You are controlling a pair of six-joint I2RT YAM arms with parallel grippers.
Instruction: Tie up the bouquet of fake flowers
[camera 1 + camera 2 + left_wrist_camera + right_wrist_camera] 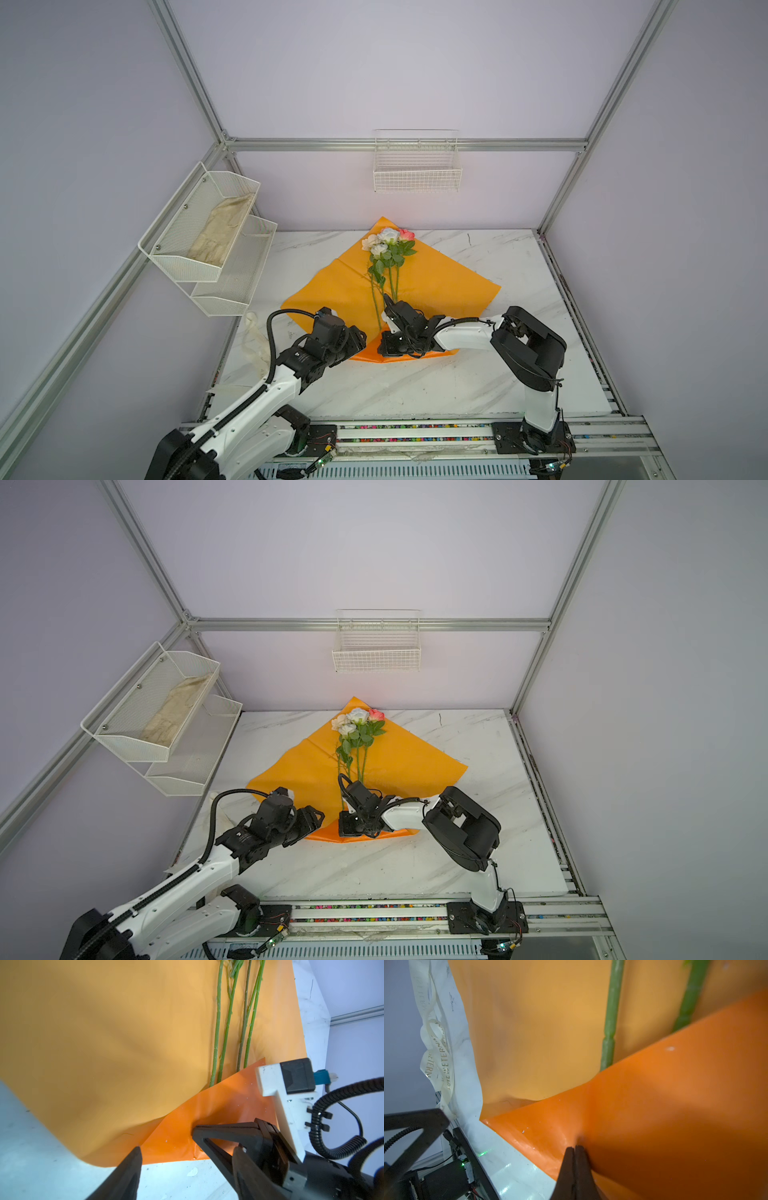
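The bouquet of fake flowers [388, 239] [357, 717] lies on a spread sheet of orange wrapping paper [436, 274] [104, 1043], its blooms towards the back wall. Green stems [217, 1022] [611, 1012] run down the sheet. The paper's near corner is folded up as a darker flap [218, 1105] [675, 1105] that covers the stem ends. My right gripper [575, 1147] [388, 347] is shut, its tips pressing a dimple into that flap. My left gripper [188, 1148] [359, 337] is open in the air above the paper's near left edge, to the left of the right gripper, with nothing between its fingers.
A cream printed ribbon [438, 1053] [255, 340] lies on the marble table [415, 386] left of the paper. A two-tier mesh shelf on the left wall holds a beige cloth [220, 232]. A wire basket [417, 166] hangs on the back wall.
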